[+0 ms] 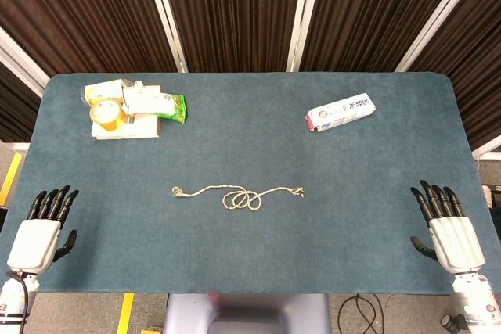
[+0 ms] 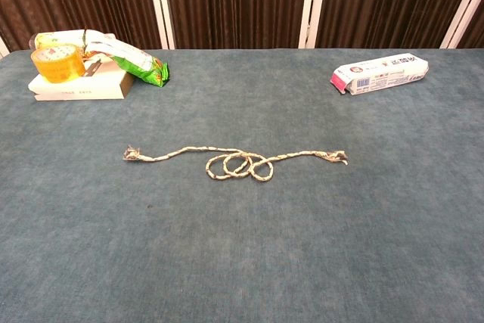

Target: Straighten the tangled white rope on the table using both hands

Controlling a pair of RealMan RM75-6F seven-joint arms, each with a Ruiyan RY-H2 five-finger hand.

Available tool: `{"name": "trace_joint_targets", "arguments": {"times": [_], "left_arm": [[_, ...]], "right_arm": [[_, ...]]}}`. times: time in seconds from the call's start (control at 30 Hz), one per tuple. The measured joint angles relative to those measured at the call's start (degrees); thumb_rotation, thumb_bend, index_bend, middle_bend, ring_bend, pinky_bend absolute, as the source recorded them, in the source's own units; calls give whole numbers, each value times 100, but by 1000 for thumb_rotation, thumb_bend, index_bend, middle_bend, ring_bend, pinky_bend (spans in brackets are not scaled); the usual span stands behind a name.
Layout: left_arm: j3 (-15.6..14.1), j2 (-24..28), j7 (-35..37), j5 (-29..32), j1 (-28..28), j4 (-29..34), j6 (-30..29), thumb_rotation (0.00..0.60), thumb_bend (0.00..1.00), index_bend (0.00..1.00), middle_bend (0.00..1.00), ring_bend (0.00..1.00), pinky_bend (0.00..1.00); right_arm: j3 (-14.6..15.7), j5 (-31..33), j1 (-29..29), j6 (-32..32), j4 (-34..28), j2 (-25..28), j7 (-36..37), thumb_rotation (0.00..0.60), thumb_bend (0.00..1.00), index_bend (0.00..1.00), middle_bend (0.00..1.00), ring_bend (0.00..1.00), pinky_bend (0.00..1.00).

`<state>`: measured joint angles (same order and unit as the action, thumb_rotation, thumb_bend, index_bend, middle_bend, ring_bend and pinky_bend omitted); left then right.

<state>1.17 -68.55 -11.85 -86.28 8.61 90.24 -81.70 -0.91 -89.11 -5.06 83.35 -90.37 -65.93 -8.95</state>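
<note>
The left hand (image 1: pixel 39 232) is resting at the near left corner of the desk (image 1: pixel 250 263), well to the left of the rope (image 1: pixel 239 195), released, fingers apart and holding nothing. Further back, left of and beyond the rope, a white box (image 2: pixel 79 85) is sitting with a roll of yellow tape (image 2: pixel 57 63) and a green packet (image 2: pixel 132 57) lying on it. The rope itself is lying about mid-desk, running left to right, its frayed left end (image 2: pixel 132 155) trailing out flat, its middle coiling into a couple of overlapping loops (image 2: pixel 238 165), its right end (image 2: pixel 336 156) reaching out on the other side. Beyond and right of the rope, a white-and-red packet (image 2: pixel 380 73) is lying well apart from it. The right hand (image 1: pixel 446 228) is waiting at the near right corner, equally released and empty.

The step in hand appears to be the first reach. Done well, each hand is taking the end on its own side, pinching just inside the fraying, then drawing outward along the rope's line, low and evenly, so the loops are sliding open rather than cinching into a knot.

Whether the loops are merely lying over each other or truly passing through is hard to make out. The chest view is showing neither hand, and the head view is cutting off both forearms at its lower edge.
</note>
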Motion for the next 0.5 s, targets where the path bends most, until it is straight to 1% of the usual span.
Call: {"name": "trace_joint_targets", "arguments": {"times": [0.17, 0.27, 0.43, 0.5], "left_arm": [[-42, -55, 0, -88, 36, -42, 51, 600, 440, 0, 0, 0, 0], [-84, -167, 124, -243, 119, -121, 136, 600, 441, 0, 0, 0, 0], [-65, -631, 333, -442, 437, -512, 438, 600, 445, 14, 0, 0, 0], [-19, -821, 297, -478, 655, -688, 691, 600, 446, 68, 0, 0, 0]], "right_arm": [[28, -36, -5, -22, -25, 20, -3, 600, 304, 0, 0, 0, 0], [31, -77, 6, 31, -45, 36, 55, 600, 304, 0, 0, 0, 0], [73, -148, 6, 19, -44, -10, -47, 600, 303, 0, 0, 0, 0], [96, -165, -4, -23, -45, -41, -121, 600, 304, 0, 0, 0, 0]]}}
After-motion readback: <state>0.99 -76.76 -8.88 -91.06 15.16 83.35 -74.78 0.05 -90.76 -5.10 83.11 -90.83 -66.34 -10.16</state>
